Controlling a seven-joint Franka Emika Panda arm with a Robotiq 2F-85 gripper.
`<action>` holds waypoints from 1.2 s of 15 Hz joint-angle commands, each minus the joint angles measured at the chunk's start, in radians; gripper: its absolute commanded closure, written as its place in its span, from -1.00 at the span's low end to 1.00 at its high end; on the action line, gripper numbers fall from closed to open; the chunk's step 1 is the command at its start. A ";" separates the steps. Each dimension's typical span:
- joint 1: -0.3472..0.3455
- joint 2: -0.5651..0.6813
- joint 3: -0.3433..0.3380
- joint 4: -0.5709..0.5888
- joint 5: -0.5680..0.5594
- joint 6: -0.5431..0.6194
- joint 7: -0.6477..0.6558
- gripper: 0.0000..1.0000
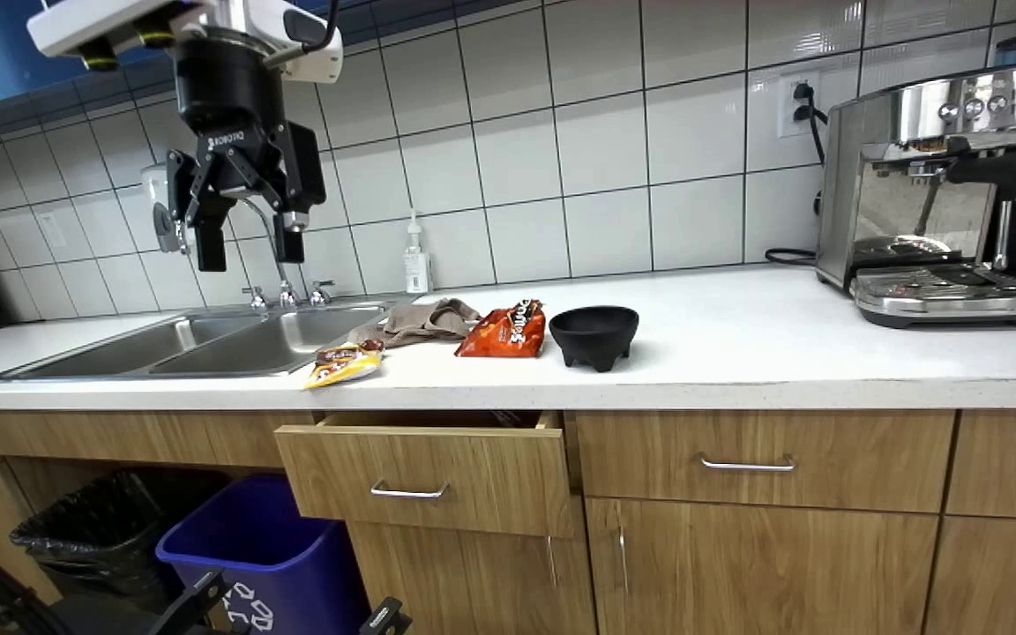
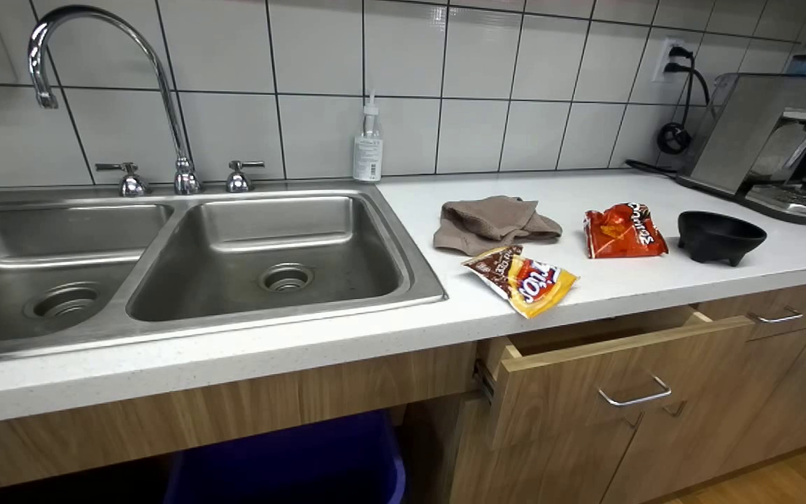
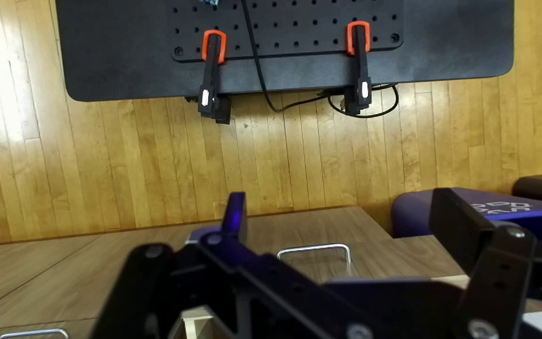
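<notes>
gripper hangs high, spread wide and empty, touching nothing; drawer under the counter stands partly out, so opening looks begun but not full, and red bag, yellow bag and bowl rest untouched on top.

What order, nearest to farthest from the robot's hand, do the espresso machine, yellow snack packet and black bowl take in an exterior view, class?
1. Yellow snack packet: on the counter, below and right of the hand in the picture.
2. Black bowl: farther right along the counter.
3. Espresso machine: near the picture's right edge.
</notes>
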 commanded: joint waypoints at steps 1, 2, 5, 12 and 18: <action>-0.002 0.019 0.014 -0.060 -0.013 0.083 -0.001 -1.00; -0.004 0.028 0.012 -0.074 -0.012 0.106 0.002 -1.00; -0.005 0.065 0.004 -0.098 -0.004 0.162 -0.005 -1.00; -0.017 0.192 0.008 -0.090 -0.053 0.327 -0.009 -1.00; -0.037 0.405 0.004 -0.005 -0.115 0.444 0.005 -1.00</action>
